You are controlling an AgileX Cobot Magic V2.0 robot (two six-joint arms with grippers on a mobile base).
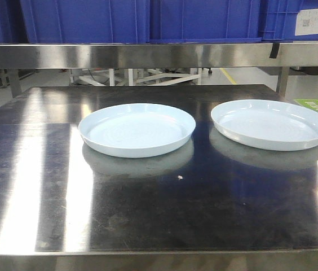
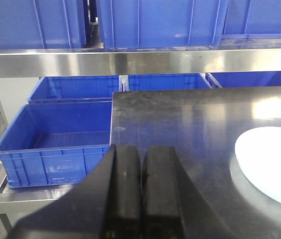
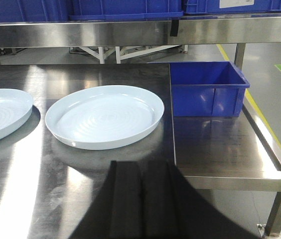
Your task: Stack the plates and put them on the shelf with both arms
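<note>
While they lie flat and apart on the steel counter [image 1: 148,214], the left plate [image 1: 137,130] sits near its middle and the right plate [image 1: 271,124] toward its right edge. The left end effector [image 2: 141,164], by the counter's left edge, is pressed together and empty. The right end effector [image 3: 141,174], over its near right part, is likewise. Above the counter's far edge, a shelf [image 1: 148,55] carries blue crates [image 1: 204,20].
</note>
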